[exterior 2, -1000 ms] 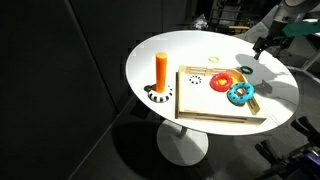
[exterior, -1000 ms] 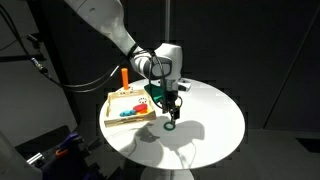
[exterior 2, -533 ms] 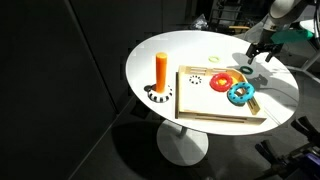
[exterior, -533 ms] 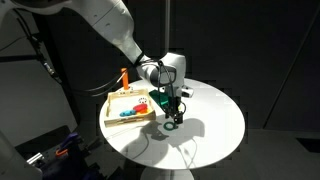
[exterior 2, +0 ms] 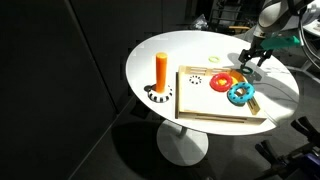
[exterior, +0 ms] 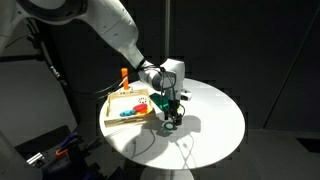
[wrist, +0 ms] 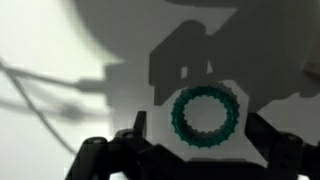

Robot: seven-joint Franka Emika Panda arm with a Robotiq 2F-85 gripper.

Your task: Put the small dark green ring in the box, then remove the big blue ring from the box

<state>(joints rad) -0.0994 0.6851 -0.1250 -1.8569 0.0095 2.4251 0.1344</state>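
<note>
The small dark green ring [wrist: 206, 118] lies flat on the white table, right between my open fingers [wrist: 134, 133] in the wrist view. My gripper [wrist: 200, 138] is low over it, one jaw on each side, not closed on it. In both exterior views the gripper [exterior: 172, 118] [exterior 2: 247, 63] hangs just beyond the box's edge. The box [exterior: 116, 99] [exterior 2: 200, 108] is a light wooden tray. The big blue ring [exterior: 128, 113] [exterior 2: 240, 94] lies inside it at the corner near the gripper.
A red ring [exterior 2: 223, 82] also lies in the box. An orange peg [exterior 2: 161, 69] stands on a base beside the box. A pale yellow-green ring [exterior 2: 215, 60] lies on the round white table [exterior 2: 160, 50]. The table edge is close behind the gripper.
The gripper has come down towards the table over the dark green ring and now straddles it. The rings and the box have not moved.
</note>
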